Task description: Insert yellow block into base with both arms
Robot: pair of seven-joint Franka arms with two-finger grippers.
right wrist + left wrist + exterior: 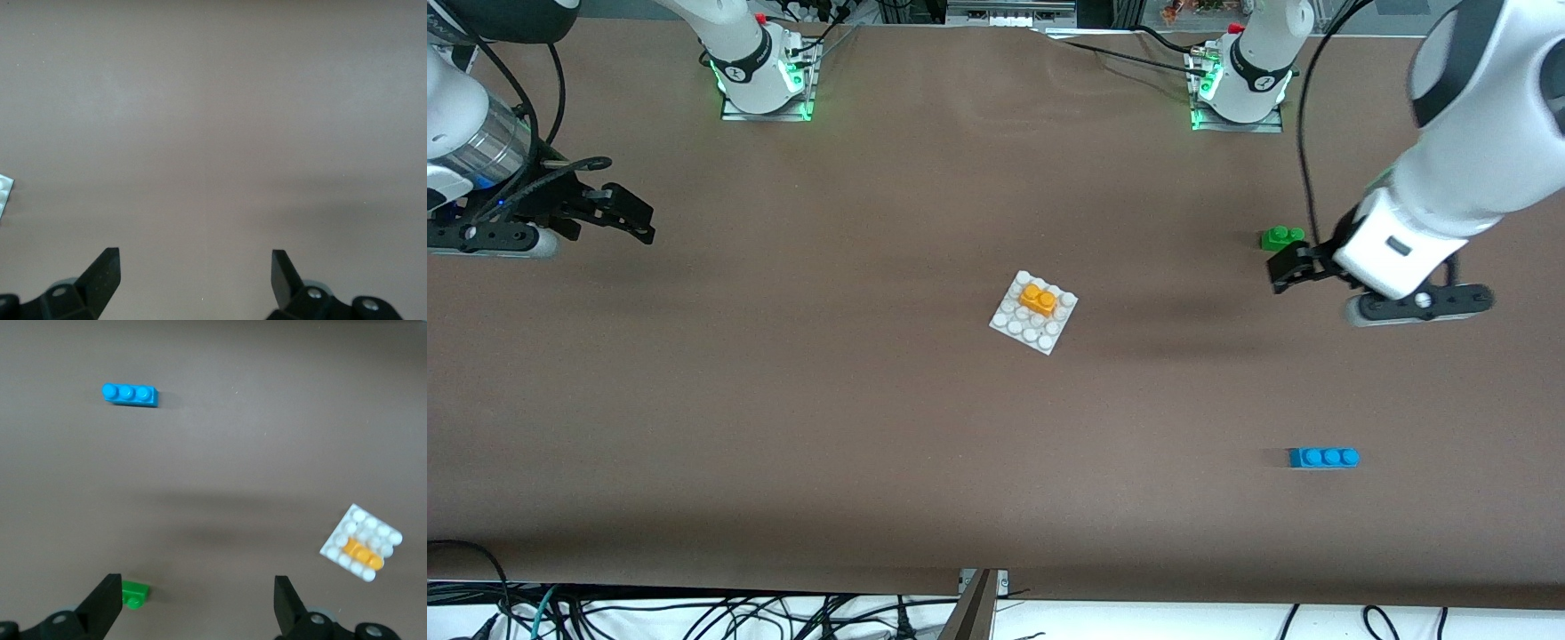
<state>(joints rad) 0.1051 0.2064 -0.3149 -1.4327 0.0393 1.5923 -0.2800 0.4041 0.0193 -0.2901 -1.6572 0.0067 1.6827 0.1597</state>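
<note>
1. Yellow block [1038, 299], front view: it sits on the base [1014, 325], studs upward, toward the part of the plate farther from the front camera. The base lies flat on the brown table [871, 427] near the table's middle, turned at an angle to the table's edges.
2. Front view, other items: a green brick [1281, 237] lies toward the left arm's end of the table, and a blue brick [1323, 458] lies at that same end, nearer to the front camera than the green one. Both are well apart from the base.
3. Front view, left gripper [1282, 269]: it hangs over the table just beside the green brick, carrying nothing. The finger spread is not clear from this angle.
4. Front view, right gripper [636, 218]: it hangs over bare table at the right arm's end, well apart from the base, carrying nothing.
5. Left wrist view: the left gripper [199, 600] has its fingers spread wide with nothing between them. The green brick [135, 593] lies just beside one fingertip. The blue brick [131, 393] and the base [393, 537] with the yellow block [363, 553] on it are also seen.
6. Right wrist view: the right gripper [195, 273] has its fingers spread wide over bare table. A corner of the base [4, 193] shows at the picture's edge.
</note>
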